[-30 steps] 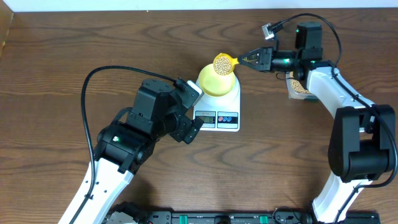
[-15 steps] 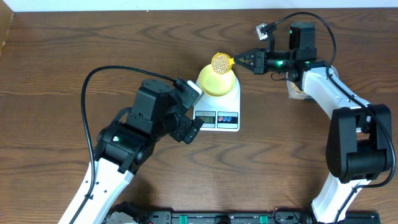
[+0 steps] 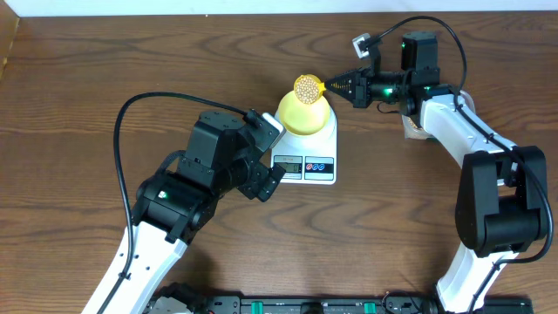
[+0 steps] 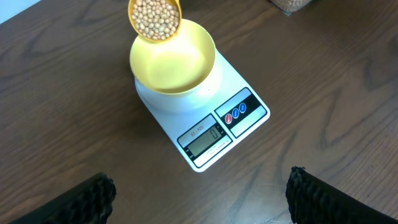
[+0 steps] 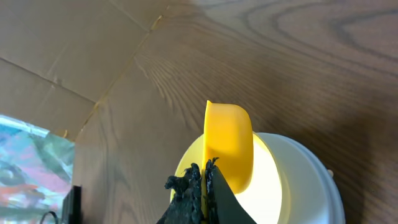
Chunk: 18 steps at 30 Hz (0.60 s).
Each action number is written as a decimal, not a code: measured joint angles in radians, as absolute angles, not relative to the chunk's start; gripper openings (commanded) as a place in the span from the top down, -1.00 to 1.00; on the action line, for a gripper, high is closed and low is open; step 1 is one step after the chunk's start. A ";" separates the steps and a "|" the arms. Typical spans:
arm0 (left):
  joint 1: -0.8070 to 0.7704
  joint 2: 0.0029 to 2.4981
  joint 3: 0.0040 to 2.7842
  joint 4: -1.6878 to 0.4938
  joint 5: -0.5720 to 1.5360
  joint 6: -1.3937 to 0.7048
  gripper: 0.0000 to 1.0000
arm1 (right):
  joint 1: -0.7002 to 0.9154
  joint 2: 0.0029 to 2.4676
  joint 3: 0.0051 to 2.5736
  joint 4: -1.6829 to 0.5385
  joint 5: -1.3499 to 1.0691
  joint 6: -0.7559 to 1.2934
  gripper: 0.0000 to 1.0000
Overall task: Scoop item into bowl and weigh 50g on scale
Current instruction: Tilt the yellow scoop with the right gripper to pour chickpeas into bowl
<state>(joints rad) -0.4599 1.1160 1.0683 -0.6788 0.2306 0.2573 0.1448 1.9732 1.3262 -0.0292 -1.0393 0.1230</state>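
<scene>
The pale-yellow bowl (image 3: 303, 114) (image 4: 174, 65) stands on the white scale (image 3: 319, 166) (image 4: 236, 93), and its inside looks bare. A yellow scoop (image 3: 307, 87) (image 4: 155, 18) heaped with tan beans (image 4: 157, 17) hovers level over the bowl's far rim. My right gripper (image 3: 338, 86) (image 5: 205, 182) is shut on the scoop's handle, and from that wrist I see the scoop (image 5: 230, 146) edge-on above the bowl (image 5: 270, 186). My left gripper (image 3: 266, 179) (image 4: 202, 199) hangs open in front of the scale, nothing between its fingers (image 4: 93, 196).
A clear tub of beans (image 3: 418, 127) (image 4: 291, 5) sits at the back right, mostly hidden behind my right arm (image 3: 453, 122). Bare wooden table (image 3: 87, 87) surrounds the scale. A cable loops over the left arm (image 3: 174, 196).
The right gripper has carried the loaded scoop a little to the left, further over the bowl's rim. The left arm, bowl and scale have not moved.
</scene>
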 measured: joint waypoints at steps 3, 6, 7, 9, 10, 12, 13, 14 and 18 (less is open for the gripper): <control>-0.460 1.116 1.068 -0.679 0.231 0.257 -0.80 | 0.145 1.973 1.326 -0.029 -1.039 0.092 0.98; -0.460 1.116 1.068 -0.679 0.230 0.257 -0.80 | 0.145 1.973 1.326 -0.030 -1.039 0.058 0.98; -0.460 1.116 1.068 -0.679 0.231 0.258 -0.80 | 0.145 1.973 1.326 -0.030 -1.039 0.044 0.98; -0.460 1.116 1.068 -0.679 0.231 0.257 -0.80 | 0.144 1.973 1.326 -0.029 -1.039 0.018 0.98; -0.460 1.116 1.068 -0.679 0.230 0.257 -0.79 | 0.145 1.973 1.326 -0.029 -1.039 0.004 0.98; -0.460 1.116 1.068 -0.679 0.231 0.258 -0.79 | 0.145 1.973 1.326 -0.030 -1.039 -0.021 0.98; -0.460 1.116 1.068 -0.679 0.231 0.258 -0.79 | 0.145 1.973 1.326 -0.029 -1.039 -0.035 0.98; -0.460 1.116 1.068 -0.679 0.231 0.257 -0.80 | 0.145 1.973 1.326 -0.029 -1.039 -0.046 0.98; -0.460 1.116 1.068 -0.679 0.230 0.257 -0.80 | 0.145 1.973 1.326 -0.029 -1.039 -0.089 0.98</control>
